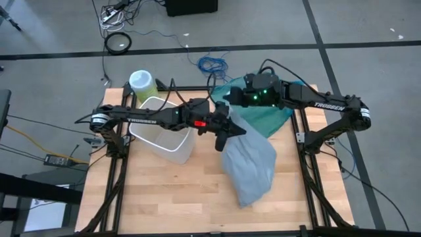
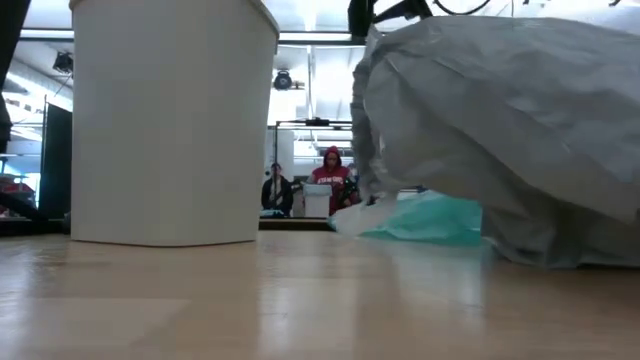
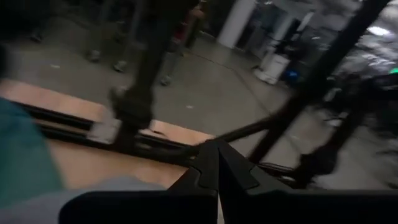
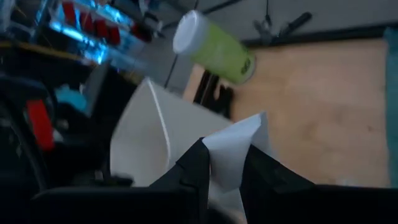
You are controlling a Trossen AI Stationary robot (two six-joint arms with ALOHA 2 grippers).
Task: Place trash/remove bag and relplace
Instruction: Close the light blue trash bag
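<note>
Bag-removal step: bag point(image 1: 250, 168) out of bin point(image 1: 164, 131), held up mid-bench toward R edge; L gripper point(image 1: 222, 135) clamped shut at its top; R gripper point(image 4: 225, 163) pinches a white fold; next, judged: drag bag clear, fit new liner.

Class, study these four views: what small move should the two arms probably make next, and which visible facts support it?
Probably lift the grey-white bag clear and carry it aside. It is already held up outside the white bin. The right gripper is pinching a pale fold of it, and the left gripper, shut, is at the bag's top edge.
</note>
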